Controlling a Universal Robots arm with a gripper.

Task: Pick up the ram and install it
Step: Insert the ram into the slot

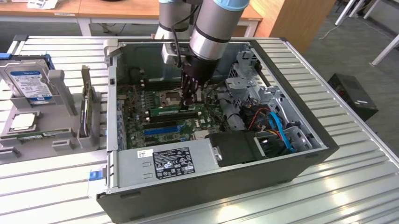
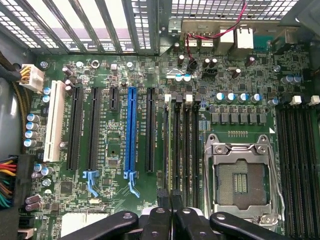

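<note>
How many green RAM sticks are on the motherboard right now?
1: the ram sits edge-up beside the CPU socket, under the gripper; the arm may hide others.

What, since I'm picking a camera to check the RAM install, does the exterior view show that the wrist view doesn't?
Exterior view: the arm's gripper shut on the ram, upright over the motherboard, plus the power supply and a hard drive outside the case at the exterior view's left. Wrist view: a white slot, red wires by the rear ports. Both: the blue slot, the CPU socket and the gripper's fingers.
</note>
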